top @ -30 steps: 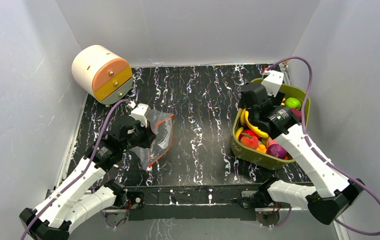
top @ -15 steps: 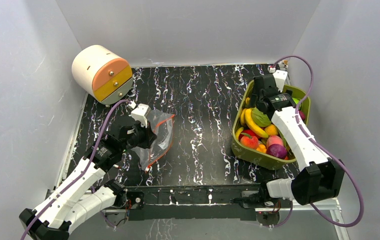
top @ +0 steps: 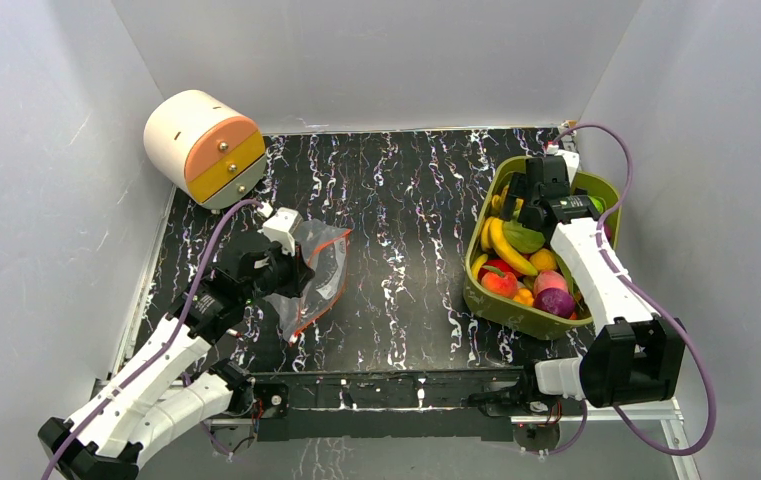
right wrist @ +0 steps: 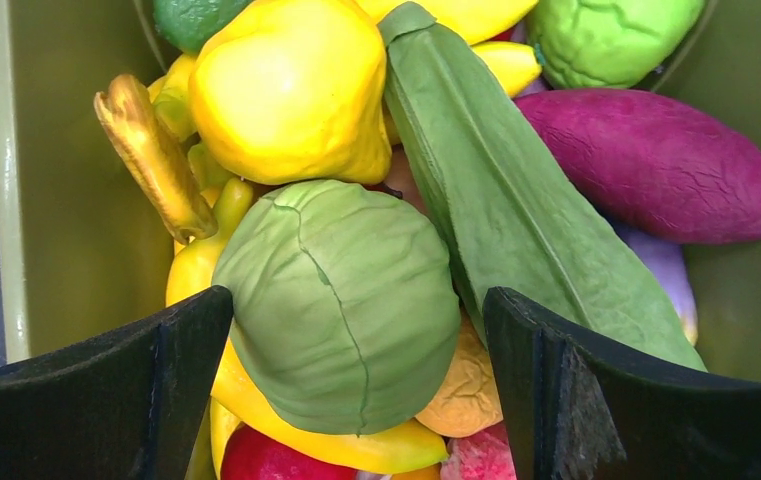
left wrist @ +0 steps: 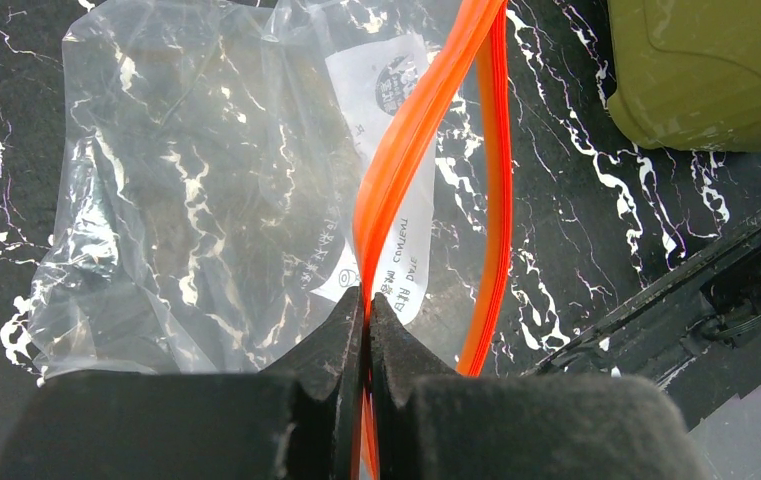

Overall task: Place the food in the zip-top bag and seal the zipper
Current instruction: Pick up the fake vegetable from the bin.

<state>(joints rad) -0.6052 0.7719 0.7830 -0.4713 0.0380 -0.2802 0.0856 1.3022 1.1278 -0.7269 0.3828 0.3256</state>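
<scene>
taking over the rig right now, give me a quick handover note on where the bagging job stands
Left hand: shut, pinching one strip of the zipper on the zip-top bag, which lies on the left of the table.
Right hand: open and holding nothing, down over the olive tub, a finger on either side of the green round piece.
All the food in view sits in the tub; none shows in the bag.
Done: the bag's mouth is open, with one edge gripped.
Left: grasp the food, carry it over, drop it in the bag, then close the zipper.
</scene>
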